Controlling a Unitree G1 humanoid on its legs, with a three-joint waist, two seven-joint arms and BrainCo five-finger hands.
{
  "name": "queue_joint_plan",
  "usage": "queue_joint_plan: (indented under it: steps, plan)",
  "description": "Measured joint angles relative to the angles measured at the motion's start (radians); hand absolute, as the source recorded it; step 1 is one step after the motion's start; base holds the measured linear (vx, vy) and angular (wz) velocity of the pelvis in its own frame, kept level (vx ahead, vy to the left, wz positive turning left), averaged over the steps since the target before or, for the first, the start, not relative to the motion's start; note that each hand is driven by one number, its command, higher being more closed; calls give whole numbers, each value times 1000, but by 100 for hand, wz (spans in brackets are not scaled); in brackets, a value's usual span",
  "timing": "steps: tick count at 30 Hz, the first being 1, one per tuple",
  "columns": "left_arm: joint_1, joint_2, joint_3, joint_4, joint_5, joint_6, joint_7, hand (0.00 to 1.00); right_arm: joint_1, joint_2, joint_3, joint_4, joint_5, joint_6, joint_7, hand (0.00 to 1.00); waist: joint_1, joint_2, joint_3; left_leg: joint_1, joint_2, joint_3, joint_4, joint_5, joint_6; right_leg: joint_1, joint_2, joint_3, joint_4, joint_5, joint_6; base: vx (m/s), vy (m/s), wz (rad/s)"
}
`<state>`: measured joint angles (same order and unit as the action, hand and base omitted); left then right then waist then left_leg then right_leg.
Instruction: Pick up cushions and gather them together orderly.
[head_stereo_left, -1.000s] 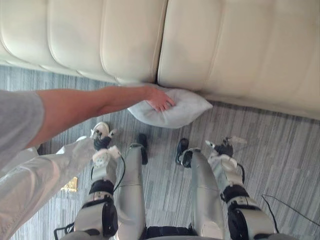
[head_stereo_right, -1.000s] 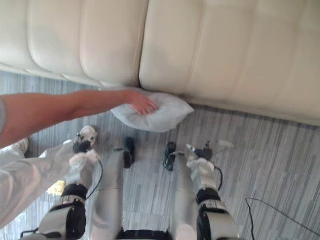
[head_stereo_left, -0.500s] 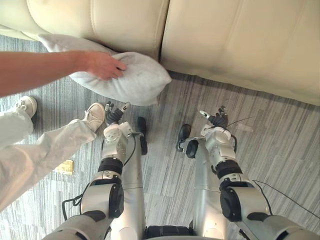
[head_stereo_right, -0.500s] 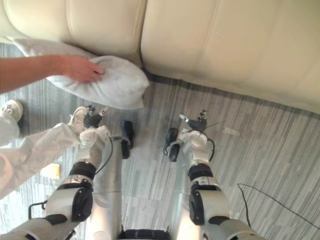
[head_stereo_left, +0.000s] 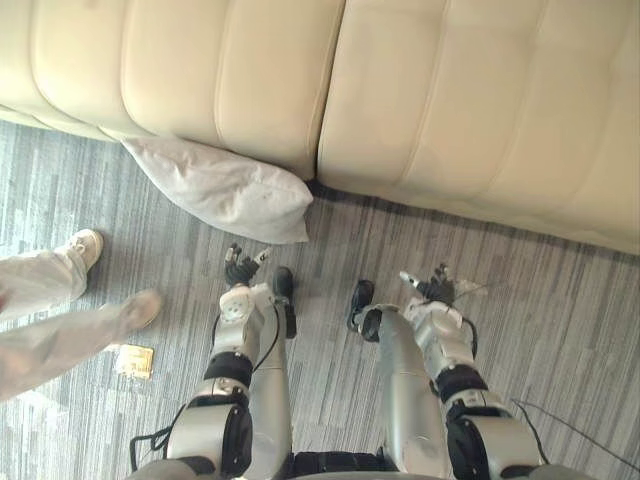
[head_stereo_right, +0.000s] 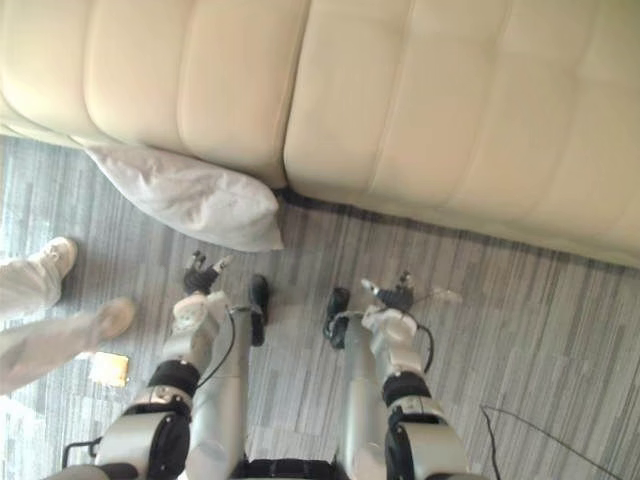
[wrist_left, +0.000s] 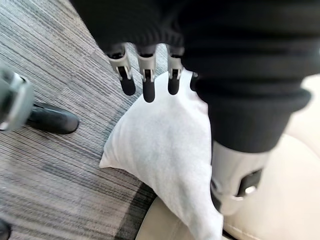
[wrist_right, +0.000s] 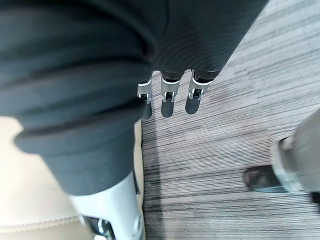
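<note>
The cushion (head_stereo_left: 222, 190), a pale grey pillow, lies on the floor (head_stereo_left: 560, 300). It is pushed up against the front of the cream sofa (head_stereo_left: 450, 110). Its long upper edge runs along the sofa's base, and its left corner is tucked in where the sofa meets the floor. Its right end reaches nearly to the seam between the two sofa sections, and its lower right corner juts out over the striped grey carpet.

The left hand (head_stereo_left: 240, 272) hangs just beyond that lower corner, near the cushion but apart from it in the head views. In the left wrist view its fingers (wrist_left: 148, 82) point straight and relaxed toward the cushion's cloth, holding nothing. The right hand (head_stereo_left: 432, 290) hangs over the carpet well to the right of the cushion. Its fingers (wrist_right: 168, 100) are likewise straight and loose, with the sofa's lower edge close beside them.

A wide strip of floor runs to the robot's right along the sofa's front, past the cushion's right end.

On the left, a person's legs (head_stereo_left: 50, 320) in white trousers and pale shoes stand on the carpet, apart from the cushion's left end. A small yellowish flat thing (head_stereo_left: 133, 360) lies on the floor beside the nearer foot.
</note>
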<state>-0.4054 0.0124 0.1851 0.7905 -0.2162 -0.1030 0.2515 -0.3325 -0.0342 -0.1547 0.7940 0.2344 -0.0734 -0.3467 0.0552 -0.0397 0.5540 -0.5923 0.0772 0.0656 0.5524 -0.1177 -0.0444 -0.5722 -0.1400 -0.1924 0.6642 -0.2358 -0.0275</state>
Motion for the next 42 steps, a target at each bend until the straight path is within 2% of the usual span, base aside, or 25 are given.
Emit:
queue_joint_plan:
  steps: [2, 5, 7, 8, 9, 10, 13, 16, 20, 28, 32, 34, 35, 36, 37, 39, 40, 41, 42]
  plan:
    - [90, -5, -29, 3, 2, 0, -20, 0, 106, 12, 4, -37, -1, -1, 21, 0, 0, 1, -40, 88, -5, 4, -60, 8, -5, 82, 1, -8, -44, 0, 1, 101, -34, 2]
    - [170, -18, -48, 10, 19, 1, -35, 0, 197, 24, 2, -36, -6, 1, 35, 0, 1, -1, -107, 153, -8, 1, -116, 17, -11, 145, 3, -18, -88, -1, 3, 127, -31, 7]
    - [245, -30, -52, 48, 36, 1, -59, 0, 294, 38, 2, -29, -28, 2, 54, 0, 1, 2, -200, 220, -7, -5, -160, 21, -17, 218, 11, -30, -143, -2, 7, 160, -31, 7]
    - [258, -31, -51, 58, 41, 2, -61, 0, 309, 40, 1, -29, -32, 2, 58, 0, 0, 3, -215, 232, -6, -7, -168, 21, -18, 231, 13, -34, -154, -1, 8, 197, -21, 8]
    - [290, -34, -52, 90, 57, 3, -73, 0, 362, 46, -2, -20, -41, 3, 72, 0, 0, 3, -270, 282, -3, -10, -205, 23, -21, 287, 19, -44, -198, 2, 13, 149, -14, 8]
    - [310, -35, -53, 105, 61, 3, -82, 0, 383, 53, -10, -10, -42, 3, 75, 0, 0, 4, -297, 307, -3, -12, -225, 24, -22, 315, 21, -49, -219, 3, 15, 176, -15, 7]
    - [365, -35, -53, 144, 87, 4, -103, 0, 424, 72, -42, 30, -79, 6, 94, 0, -1, 5, -370, 380, -4, -6, -283, 26, -26, 386, 27, -50, -274, 8, 23, 129, 1, -1]
    - [390, -35, -52, 170, 100, 8, -106, 0, 433, 74, -46, 51, -87, 6, 109, 0, 0, 8, -407, 430, -5, 3, -328, 36, -27, 430, 31, -48, -318, 20, 33, 101, 19, -5]
    - [414, -37, -46, 191, 137, 11, -124, 0, 442, 84, -72, 59, -111, 7, 126, 0, 0, 15, -435, 510, -11, 5, -385, 45, -26, 512, 34, -52, -379, 32, 46, 86, 25, 1]
    - [426, -41, -46, 203, 155, 22, -127, 0, 439, 82, -77, 95, -119, 13, 142, 0, -1, 16, -461, 566, -25, -21, -440, 67, -21, 595, 37, -79, -461, 62, 57, 39, 12, 10]
    - [424, -39, -46, 202, 155, 22, -128, 0, 427, 81, -64, 98, -118, 14, 147, 0, 0, 14, -459, 542, -40, -69, -464, 102, -16, 590, 27, -133, -462, 66, 57, -50, -4, 41]
    - [418, -41, -48, 185, 155, 21, -127, 0, 407, 73, -43, 100, -118, 14, 146, 0, 1, 19, -445, 463, -56, -96, -459, 142, -10, 552, -2, -218, -439, 61, 54, -134, 20, 98]
    - [418, -44, -47, 182, 155, 21, -127, 0, 401, 70, -42, 100, -118, 14, 144, 0, -2, 21, -444, 445, -53, -70, -452, 143, -3, 542, -10, -237, -435, 61, 52, -143, 86, 113]
    - [405, -51, -48, 177, 155, 21, -127, 0, 387, 61, -42, 100, -118, 15, 137, 0, -5, 19, -427, 397, -17, 63, -390, 126, 5, 516, -30, -279, -416, 62, 49, -117, 113, 103]
    - [398, -53, -51, 166, 155, 21, -126, 0, 371, 52, -40, 101, -119, 20, 132, 0, 1, 28, -408, 383, 22, 173, -313, 85, 24, 513, -59, -312, -391, 62, 49, -100, 167, 97]
    - [400, -52, -64, 162, 156, 21, -126, 0, 367, 48, -40, 98, -119, 24, 131, 0, -2, 19, -401, 388, 55, 243, -235, 37, 32, 507, -100, -331, -363, 63, 50, -45, 179, 59]
    - [399, -49, -74, 163, 158, 20, -125, 0, 359, 46, -40, 91, -124, 24, 131, 0, -2, 16, -398, 405, 89, 286, -191, 5, 29, 502, -133, -337, -344, 66, 58, -59, 339, 49]
    - [399, -46, -94, 172, 177, 21, -125, 0, 350, 42, -40, 89, -139, 24, 132, 0, -1, 23, -398, 433, 128, 325, -191, -32, 4, 503, -152, -339, -343, 81, 91, -55, 299, 31]
    - [397, -46, -97, 174, 179, 21, -125, 0, 348, 39, -40, 88, -141, 24, 132, 0, 0, 30, -399, 439, 133, 335, -203, -44, -14, 504, -154, -340, -342, 85, 104, -92, 377, 13]
